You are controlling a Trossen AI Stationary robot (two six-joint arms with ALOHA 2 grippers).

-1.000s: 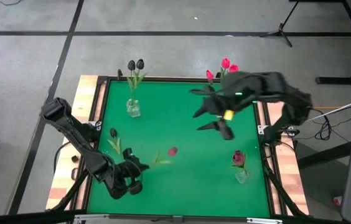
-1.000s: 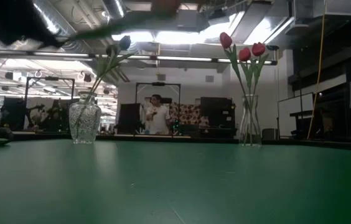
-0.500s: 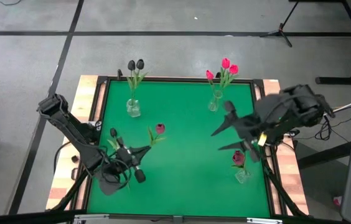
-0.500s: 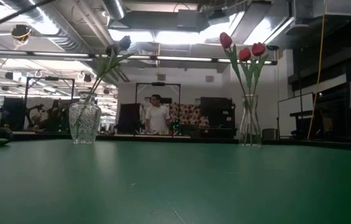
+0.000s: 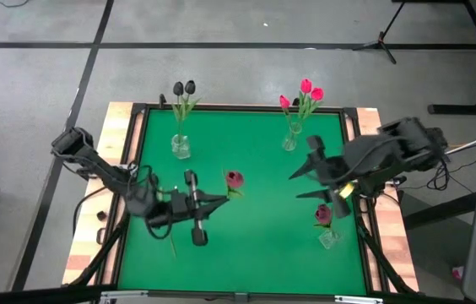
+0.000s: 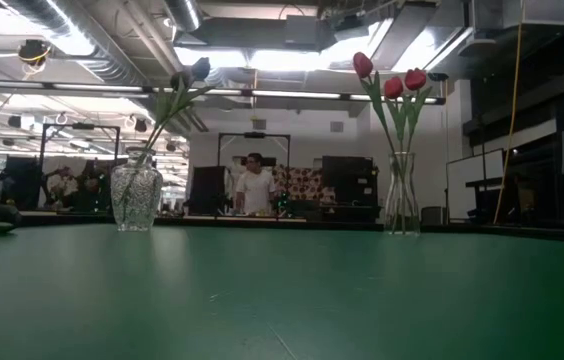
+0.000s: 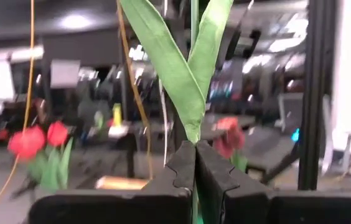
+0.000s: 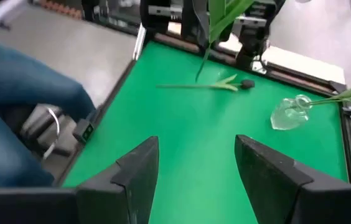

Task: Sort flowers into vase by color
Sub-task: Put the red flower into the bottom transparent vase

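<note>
- Maroon tulip (image 5: 235, 178) clamped in left gripper (image 5: 207, 203), carried above green table (image 5: 255, 245).
- Right gripper (image 8: 195, 163) hovers, jaws apart.
- One black tulip (image 8: 245, 83) lies unsorted; three vases hold flowers.

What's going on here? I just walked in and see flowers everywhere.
A two-armed robot is sorting fake tulips into vases by color. The left hand is shut on a maroon tulip, holding it over the green table. The right hand hangs open near the maroon vase. One black tulip lies on the table; the black vase and pink vase already hold flowers.
</note>
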